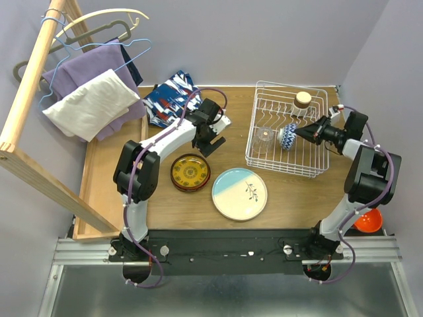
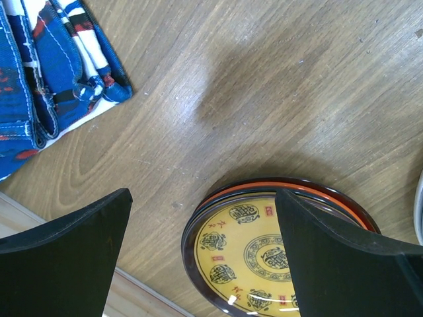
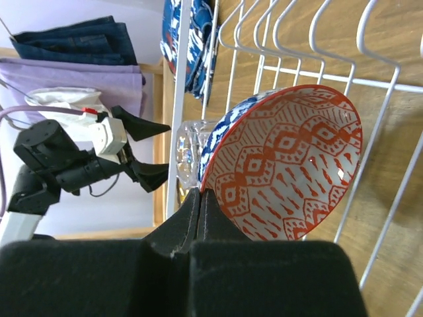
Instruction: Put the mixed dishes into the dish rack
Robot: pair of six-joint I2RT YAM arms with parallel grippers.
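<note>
In the white wire dish rack (image 1: 251, 132) a bowl (image 1: 287, 137), blue-patterned outside and red-patterned inside (image 3: 291, 158), stands on edge. My right gripper (image 1: 307, 132) is shut on its rim, one finger on each side (image 3: 201, 191). A clear glass (image 1: 266, 137) stands in the rack just left of the bowl (image 3: 187, 155). A tan-topped cup (image 1: 303, 100) sits at the rack's back. My left gripper (image 1: 210, 146) hangs open above the table, over the far rim of the dark red-yellow plate (image 2: 244, 244). The pale blue-cream plate (image 1: 239, 193) lies to that plate's right.
A blue-red-white cloth (image 1: 168, 99) lies at the back left of the table (image 2: 46, 72). An orange bowl (image 1: 368, 220) sits beside the right arm's base. A wooden rail with hangers and clothes (image 1: 92, 86) leans along the left side.
</note>
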